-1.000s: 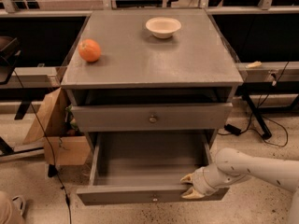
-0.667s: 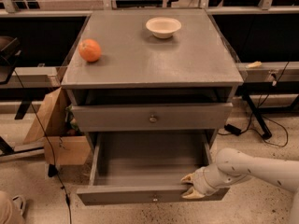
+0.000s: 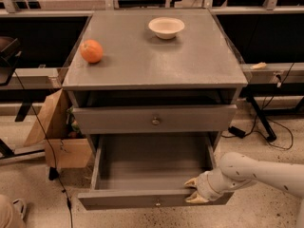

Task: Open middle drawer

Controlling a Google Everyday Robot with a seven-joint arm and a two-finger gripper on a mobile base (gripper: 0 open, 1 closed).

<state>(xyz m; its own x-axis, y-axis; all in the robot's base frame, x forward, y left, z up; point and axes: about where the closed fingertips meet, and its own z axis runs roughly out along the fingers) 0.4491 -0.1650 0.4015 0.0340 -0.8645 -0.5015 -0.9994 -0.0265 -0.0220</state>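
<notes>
Nothing seems to have shifted since the earlier frames: the end effector point(image 3: 191, 190) is in the same spot and the drawer is out just as far. It sits below and to the right of the upper drawer point(image 3: 118, 120), at the right part of the pulled-out front. Its fingers point(image 3: 192, 199) are narrowly set, one on each side of the front's top edge. As far as can be seen, they are pinching that panel rather than its knob point(image 3: 157, 203), which lies untouched to their left. The arm point(image 3: 266, 170) runs off to the right, also lower than the upper drawer.

The middle drawer point(image 3: 142, 170) lies directly under the upper drawer and is drawn well out toward the camera. Its floor shows bare and its side walls are exposed along most of their length. Anything beneath it is hidden by its own body. The upper drawer itself stands only slightly proud, with a dark gap above its front.

Above the upper drawer, the surface point(image 3: 142, 65) carries an orange point(image 3: 91, 51) to the left and a bowl point(image 3: 166, 27) further back. A cardboard box point(image 3: 52, 127) stands on the floor to the upper drawer's left.

By my reading the opening is essentially done. What remains is at most a little more pull, then letting go of the front and drawing the arm clear without nudging the drawer back in.
</notes>
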